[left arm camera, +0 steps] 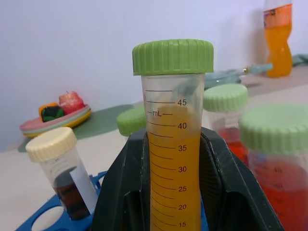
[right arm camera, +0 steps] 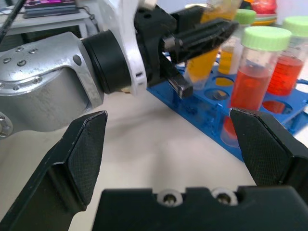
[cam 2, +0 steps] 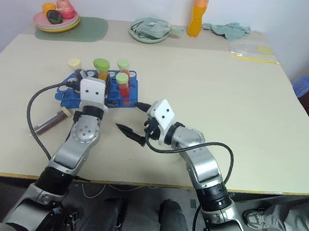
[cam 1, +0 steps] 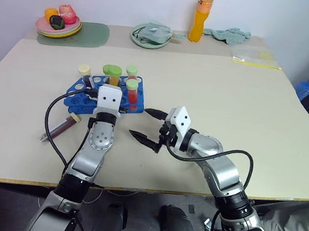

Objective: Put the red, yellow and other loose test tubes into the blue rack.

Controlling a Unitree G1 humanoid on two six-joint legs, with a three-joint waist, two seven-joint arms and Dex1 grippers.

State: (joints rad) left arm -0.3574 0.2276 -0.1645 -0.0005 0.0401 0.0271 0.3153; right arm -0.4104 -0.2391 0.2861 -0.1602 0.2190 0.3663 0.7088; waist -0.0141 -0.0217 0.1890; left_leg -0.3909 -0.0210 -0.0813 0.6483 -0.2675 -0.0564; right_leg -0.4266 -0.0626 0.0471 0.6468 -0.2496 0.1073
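Note:
My left gripper (left arm camera: 174,139) is shut on the yellow test tube (cam 1: 113,76). The tube has a green cap and stands upright, its tip just above the holes of the blue rack (cam 1: 79,100). In the rack stand two red tubes (cam 1: 132,92) with green caps and a dark tube with a cream cap (cam 1: 84,71). A loose maroon tube (cam 1: 59,128) with a cream cap lies on the table to the left of my left arm. Right of the rack's near corner, my right gripper (cam 1: 139,123) hovers open and holds nothing.
Along the back edge of the table are an orange drink bottle (cam 1: 201,15), a green plate (cam 1: 135,36) with a cloth on it, a plate of toy food (cam 1: 58,26) on a green mat, a crumpled cloth (cam 1: 228,33) and a plastic bag (cam 1: 256,56).

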